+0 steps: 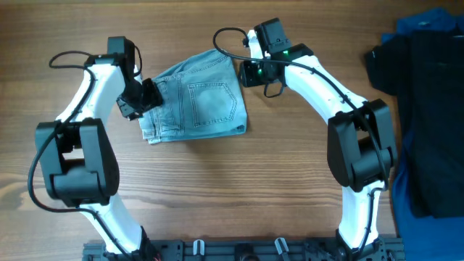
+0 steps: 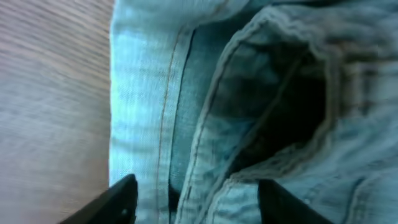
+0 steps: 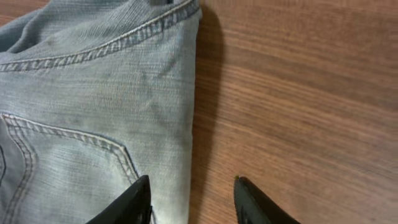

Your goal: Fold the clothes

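The light blue denim shorts [image 1: 197, 98] lie folded in a compact stack at the table's middle left, a back pocket facing up. My left gripper [image 1: 147, 96] is open at the stack's left edge; in the left wrist view its fingers [image 2: 196, 199] straddle the layered hems and seams of the shorts [image 2: 249, 93]. My right gripper [image 1: 250, 72] is open at the stack's upper right corner. In the right wrist view its fingers [image 3: 191, 199] straddle the right edge of the shorts [image 3: 93, 99], one over denim, one over bare wood.
A black garment [image 1: 424, 116] and a dark blue cloth [image 1: 428, 25] lie piled at the table's right edge. Bare wood table [image 1: 275, 167] surrounds the shorts. The arm bases stand at the front edge.
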